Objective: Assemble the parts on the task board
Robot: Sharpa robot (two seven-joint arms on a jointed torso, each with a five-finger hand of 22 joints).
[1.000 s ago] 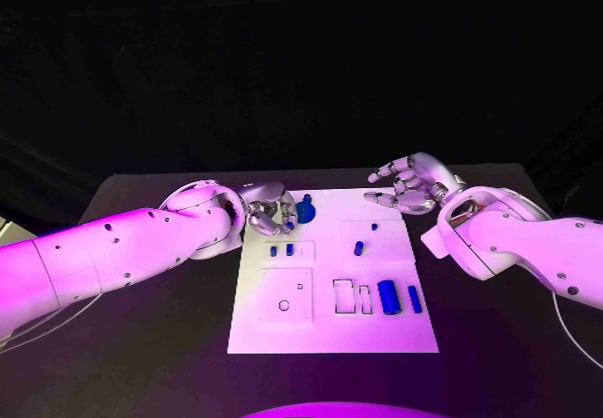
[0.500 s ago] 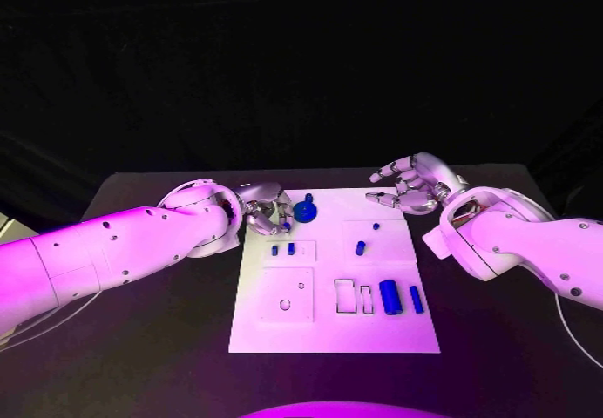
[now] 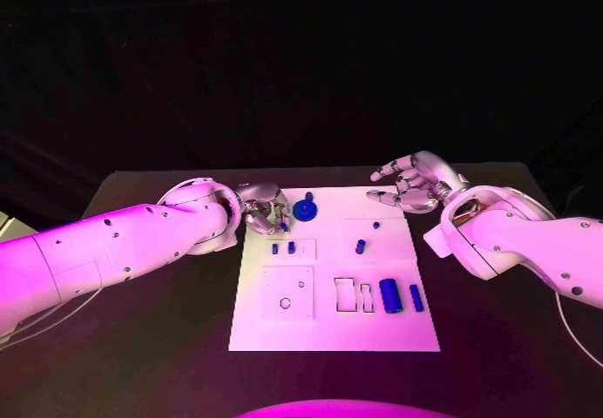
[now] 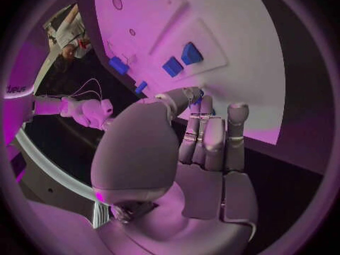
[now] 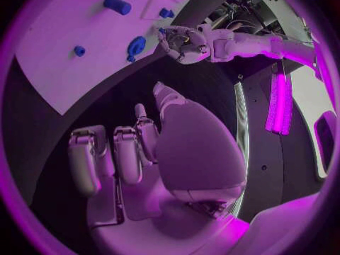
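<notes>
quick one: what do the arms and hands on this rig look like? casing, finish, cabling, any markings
Both arms have smooth white rounded shells dotted with small dark screw holes, widening to a bulbous wrist housing. A thin pale cable trails beneath each arm. The left hand and right hand are silver metal, with segmented fingers and a smooth domed back plate. The left wrist view shows part of a dark printed logo on the arm; it cannot be read.

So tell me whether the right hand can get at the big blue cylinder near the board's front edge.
Probably yes. The right hand hovers open off the task board's far right corner, and nothing lies between it and the big blue cylinder; only a pull back is needed.
</notes>
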